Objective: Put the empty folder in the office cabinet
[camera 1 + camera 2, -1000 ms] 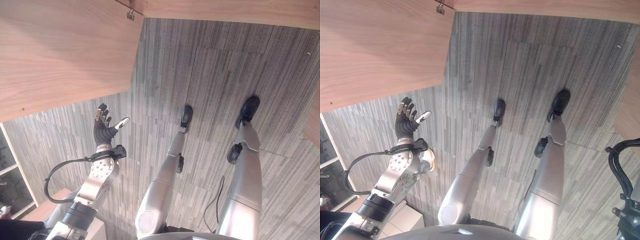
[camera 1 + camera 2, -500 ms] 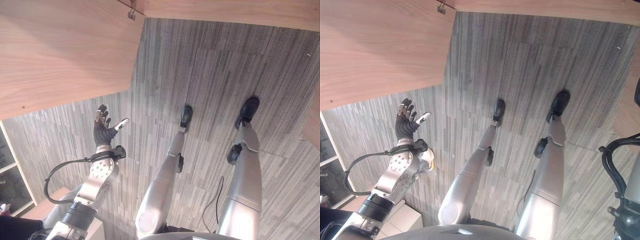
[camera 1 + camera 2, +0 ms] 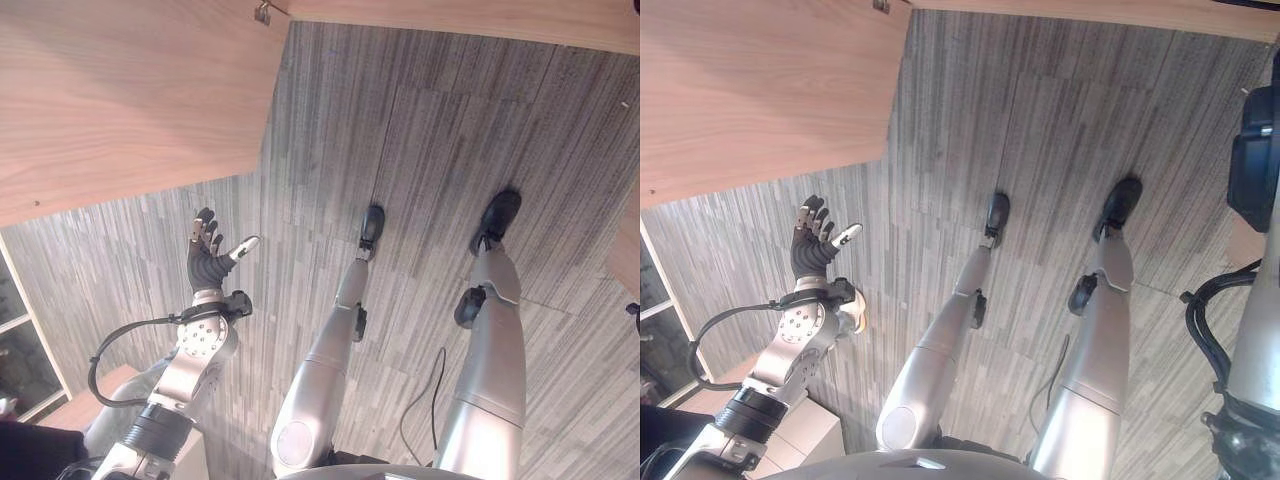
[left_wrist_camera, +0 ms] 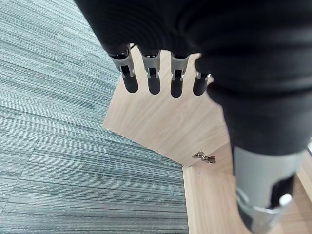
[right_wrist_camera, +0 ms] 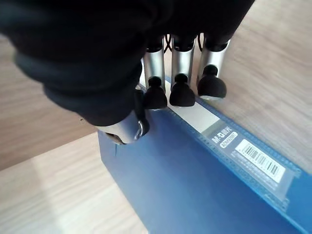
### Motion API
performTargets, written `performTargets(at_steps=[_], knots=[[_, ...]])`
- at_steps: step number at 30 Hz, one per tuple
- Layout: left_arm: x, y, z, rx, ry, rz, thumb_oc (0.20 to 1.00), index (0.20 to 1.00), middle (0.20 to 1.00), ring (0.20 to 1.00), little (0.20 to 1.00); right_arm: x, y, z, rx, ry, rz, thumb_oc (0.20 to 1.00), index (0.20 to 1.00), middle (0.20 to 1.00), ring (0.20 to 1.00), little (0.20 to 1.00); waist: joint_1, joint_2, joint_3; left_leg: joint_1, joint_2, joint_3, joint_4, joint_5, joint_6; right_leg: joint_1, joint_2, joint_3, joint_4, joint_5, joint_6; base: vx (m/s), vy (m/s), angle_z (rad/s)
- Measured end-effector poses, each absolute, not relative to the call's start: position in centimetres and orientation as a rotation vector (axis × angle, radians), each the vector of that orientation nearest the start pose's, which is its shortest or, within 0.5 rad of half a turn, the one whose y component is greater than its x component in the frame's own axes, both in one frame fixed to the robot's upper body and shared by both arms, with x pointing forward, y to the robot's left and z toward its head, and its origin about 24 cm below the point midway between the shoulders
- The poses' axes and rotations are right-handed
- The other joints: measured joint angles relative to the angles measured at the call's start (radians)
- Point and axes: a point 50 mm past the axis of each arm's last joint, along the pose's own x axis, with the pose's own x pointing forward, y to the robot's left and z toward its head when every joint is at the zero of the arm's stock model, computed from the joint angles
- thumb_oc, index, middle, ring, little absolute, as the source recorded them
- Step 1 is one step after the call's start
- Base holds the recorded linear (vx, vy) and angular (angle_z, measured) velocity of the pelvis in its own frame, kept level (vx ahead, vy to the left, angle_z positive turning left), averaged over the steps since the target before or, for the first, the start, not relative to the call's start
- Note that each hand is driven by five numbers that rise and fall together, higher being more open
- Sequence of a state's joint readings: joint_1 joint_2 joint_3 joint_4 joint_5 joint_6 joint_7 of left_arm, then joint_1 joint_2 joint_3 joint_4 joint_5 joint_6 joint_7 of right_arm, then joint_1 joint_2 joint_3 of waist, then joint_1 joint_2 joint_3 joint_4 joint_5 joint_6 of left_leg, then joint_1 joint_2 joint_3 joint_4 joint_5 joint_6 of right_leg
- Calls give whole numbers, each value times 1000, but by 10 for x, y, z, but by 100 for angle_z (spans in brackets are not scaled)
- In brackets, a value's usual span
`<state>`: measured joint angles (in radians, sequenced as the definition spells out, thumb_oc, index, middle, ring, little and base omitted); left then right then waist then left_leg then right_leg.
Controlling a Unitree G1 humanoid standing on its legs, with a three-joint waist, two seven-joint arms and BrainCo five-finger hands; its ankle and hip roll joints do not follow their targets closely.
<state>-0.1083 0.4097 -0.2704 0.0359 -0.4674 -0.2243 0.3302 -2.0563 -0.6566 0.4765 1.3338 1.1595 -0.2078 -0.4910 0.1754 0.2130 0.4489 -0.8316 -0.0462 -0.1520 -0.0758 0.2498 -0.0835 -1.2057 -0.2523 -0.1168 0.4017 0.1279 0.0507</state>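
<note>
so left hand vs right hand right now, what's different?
The left hand is open, fingers straight, holding nothing; the right hand pinches the blue folder between fingers and thumb. The left hangs over the grey floor near the cabinet door; the right is over wood. Both have dark fingertips.

Head stereo pair faces steeply down, sharing the left hand [image 3: 207,256] and cabinet door [image 3: 120,100] above it. Left wrist cam sights past its fingers to the door. Right wrist cam sits tight on the right hand [image 5: 170,73] gripping the folder [image 5: 195,165]
</note>
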Motion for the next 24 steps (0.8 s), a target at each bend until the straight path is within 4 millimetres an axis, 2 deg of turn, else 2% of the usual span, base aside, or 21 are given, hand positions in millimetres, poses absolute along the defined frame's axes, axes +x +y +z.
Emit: performTargets(at_steps=[4, 9, 13, 18, 24], knots=[[268, 181, 75, -104, -175, 82, 1000, 1000, 1000, 1000, 1000, 336, -190, 508, 588, -816, -299, 200, 200, 200, 200, 200, -3, 0, 0, 0, 7, 2, 0, -1, -6, -3, 5, -4, 1, 0, -6, -9, -5, -2], [268, 186, 78, -107, -191, 100, 1000, 1000, 1000, 1000, 1000, 343, -162, 502, 536, -806, -220, 200, 200, 200, 200, 200, -4, 0, 0, 0, 8, 4, 0, 3, -13, -3, 6, -4, 3, 0, -6, 0, 0, 0], [268, 187, 79, -107, -193, 102, 1000, 1000, 1000, 1000, 1000, 351, -132, 489, 500, -783, -125, 200, 200, 200, 200, 200, -4, 0, 0, -1, 8, 4, 0, 3, -13, -4, 6, -3, 3, 0, -6, 0, 0, 0], [268, 187, 79, -107, -193, 102, 1000, 1000, 1000, 1000, 1000, 356, -116, 482, 484, -765, -76, 200, 200, 200, 200, 200, -4, 0, 0, -1, 8, 3, 0, 3, -13, -4, 6, -3, 4, 0, -6, 0, 0, 0], [269, 188, 79, -126, -190, 106, 1000, 1000, 1000, 1000, 1000, 356, -119, 482, 513, -763, -77, 200, 200, 200, 200, 200, -8, 0, 0, -1, 8, 3, 0, 2, -12, -4, 6, -3, 4, 0, -6, 0, 0, 0]])
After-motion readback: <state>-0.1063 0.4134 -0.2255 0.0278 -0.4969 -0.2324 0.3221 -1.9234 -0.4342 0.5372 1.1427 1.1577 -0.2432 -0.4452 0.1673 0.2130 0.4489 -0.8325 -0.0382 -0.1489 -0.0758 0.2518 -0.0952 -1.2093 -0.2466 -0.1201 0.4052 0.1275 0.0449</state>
